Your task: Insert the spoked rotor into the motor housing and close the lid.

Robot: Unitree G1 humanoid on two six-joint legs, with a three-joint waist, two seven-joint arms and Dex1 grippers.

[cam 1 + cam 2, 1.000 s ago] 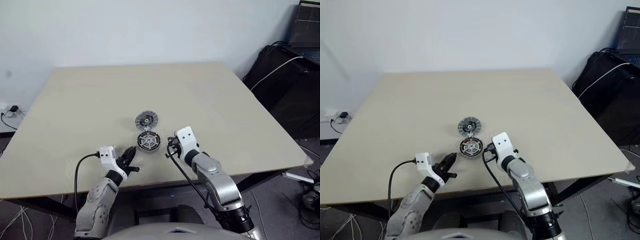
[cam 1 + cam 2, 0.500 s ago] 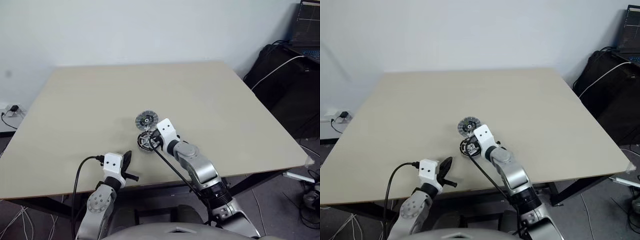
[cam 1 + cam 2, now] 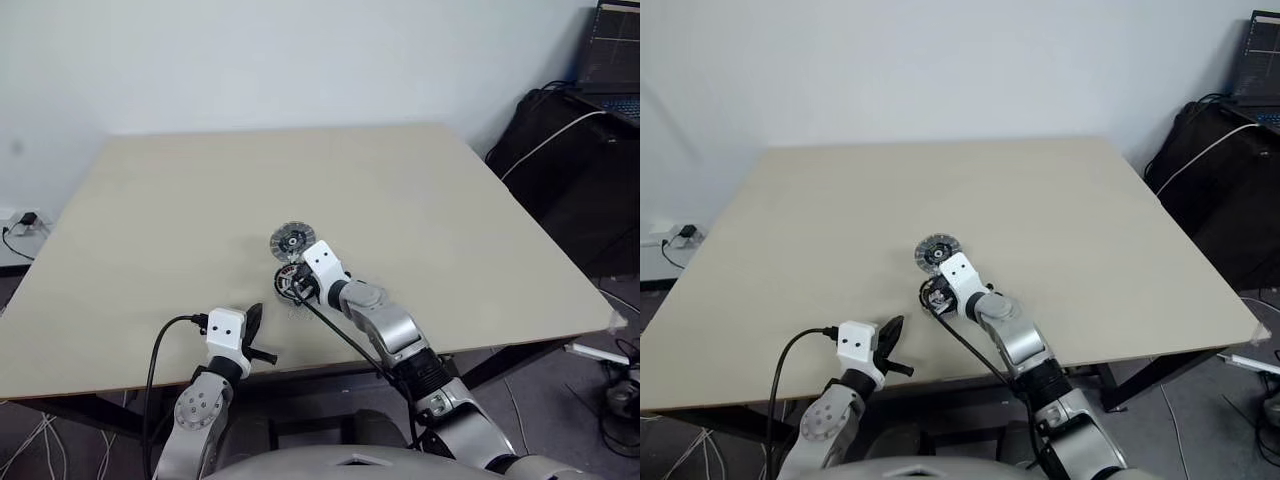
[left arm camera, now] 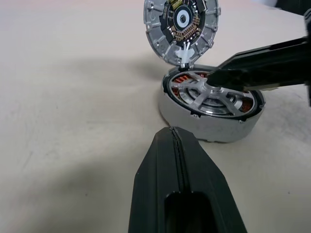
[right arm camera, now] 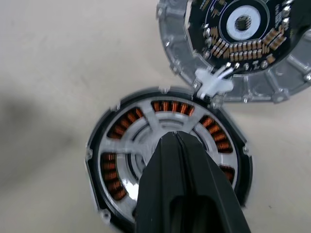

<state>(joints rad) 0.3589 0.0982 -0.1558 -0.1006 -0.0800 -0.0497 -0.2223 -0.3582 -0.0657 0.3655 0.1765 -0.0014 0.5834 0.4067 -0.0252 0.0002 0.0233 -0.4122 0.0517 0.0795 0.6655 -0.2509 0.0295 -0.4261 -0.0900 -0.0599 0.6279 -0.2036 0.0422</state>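
Pale beige worktop (image 3: pixel 200 200), square, set before a plain white wall (image 3: pixel 300 60). At the robot's right — a black bag or case (image 3: pixel 570 170) with a white cable (image 3: pixel 545 145) draped over it, and a laptop (image 3: pixel 612 60) with its screen up on top. Low at the left, beyond the worktop's edge — a socket with a dark plug and cable, on the wall.

You see the spoked rotor (image 5: pixel 146 138), pale silver, lying flat inside the motor housing (image 4: pixel 211 124), directly under the closed right gripper (image 4: pixel 218 77). The lid (image 5: pixel 233 43) lies open just beyond, joined by white wires.
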